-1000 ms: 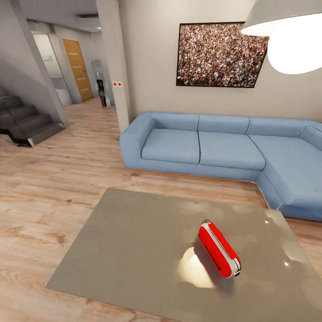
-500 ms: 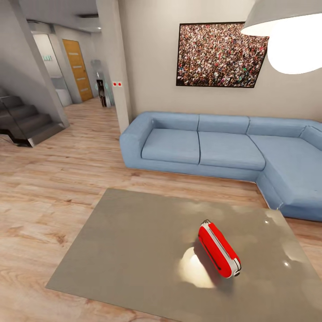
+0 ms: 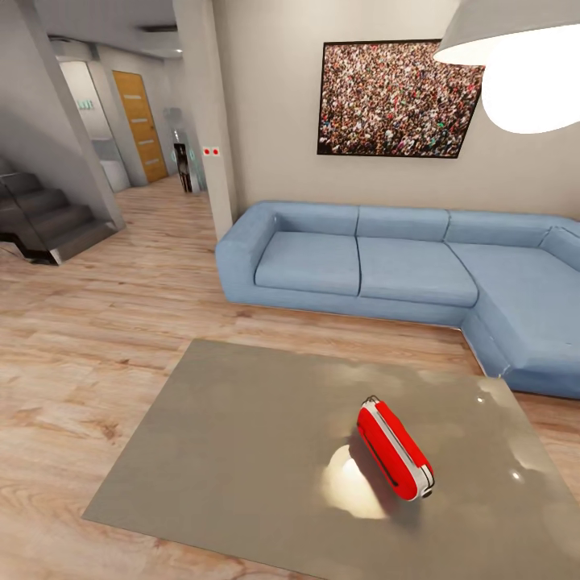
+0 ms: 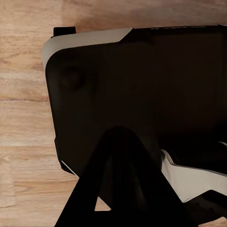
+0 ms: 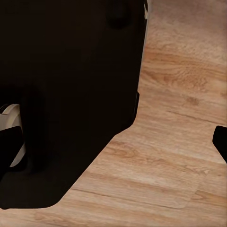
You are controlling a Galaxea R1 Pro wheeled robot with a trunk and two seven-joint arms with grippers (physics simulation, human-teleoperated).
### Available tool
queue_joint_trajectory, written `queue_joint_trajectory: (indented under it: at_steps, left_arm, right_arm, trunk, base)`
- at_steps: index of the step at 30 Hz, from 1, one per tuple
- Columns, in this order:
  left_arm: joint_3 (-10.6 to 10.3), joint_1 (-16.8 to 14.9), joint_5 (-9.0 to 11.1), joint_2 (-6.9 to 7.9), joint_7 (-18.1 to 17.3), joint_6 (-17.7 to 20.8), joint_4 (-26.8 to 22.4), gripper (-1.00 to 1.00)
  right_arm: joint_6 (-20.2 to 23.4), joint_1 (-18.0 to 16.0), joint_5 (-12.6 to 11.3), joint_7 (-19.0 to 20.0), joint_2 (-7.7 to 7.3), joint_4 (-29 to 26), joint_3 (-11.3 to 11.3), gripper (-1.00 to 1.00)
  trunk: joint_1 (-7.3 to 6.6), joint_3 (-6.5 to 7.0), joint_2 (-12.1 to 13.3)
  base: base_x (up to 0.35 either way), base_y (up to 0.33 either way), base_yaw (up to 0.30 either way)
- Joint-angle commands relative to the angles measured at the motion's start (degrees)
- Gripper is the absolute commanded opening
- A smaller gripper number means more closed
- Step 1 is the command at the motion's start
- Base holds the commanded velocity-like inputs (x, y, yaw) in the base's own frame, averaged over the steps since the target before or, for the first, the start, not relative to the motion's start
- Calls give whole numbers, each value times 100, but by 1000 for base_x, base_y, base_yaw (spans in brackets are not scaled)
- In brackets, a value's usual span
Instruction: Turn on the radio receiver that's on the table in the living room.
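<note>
Radio: we see the red radio [image 3: 394,449] with its pale band on the table, lying slantwise, closer to the table's right edge than its left and nearer the front edge than the back one. One end points toward the sofa, the other toward the table's front right corner.
Table: the glossy grey-taupe table [image 3: 234,435] fills the lower middle of the head view; a bright patch of lamp glare sits on the top just beside the radio, on its left.
Sofa: a light blue L-shaped sofa [image 3: 379,270] stands beyond the table's back edge, apart from it, its short leg running down past the table's right back corner.
Wall: a framed crowd photo [image 3: 397,98] hangs on the beige wall above the sofa.
Lamp: a white hanging lamp [image 3: 515,56] shows at the upper right of the head view.
Floor: light wood floor [image 3: 89,338] surrounds the table; stairs [image 3: 44,217] and a wooden door [image 3: 141,125] lie off to the left.
Left gripper: our left wrist view shows dark robot body over wood floor; we cannot tell how the fingers stand.
Right gripper: our right wrist view shows dark body and floor too; we cannot tell there either.
</note>
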Motion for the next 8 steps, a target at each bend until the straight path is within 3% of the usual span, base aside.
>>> queue_joint_trajectory:
  at_steps: [1,8]
  left_arm:
    - [-3,0,0,0,0,0,0,-100]
    - [1,0,0,-1,0,0,0,-100]
  right_arm:
    - [0,0,0,0,0,0,-1,100]
    - [0,-3,0,-1,0,0,-3,100]
  trunk:
    - [0,0,0]
    - [0,0,0]
  base:
    - [0,0,0]
    - [0,0,0]
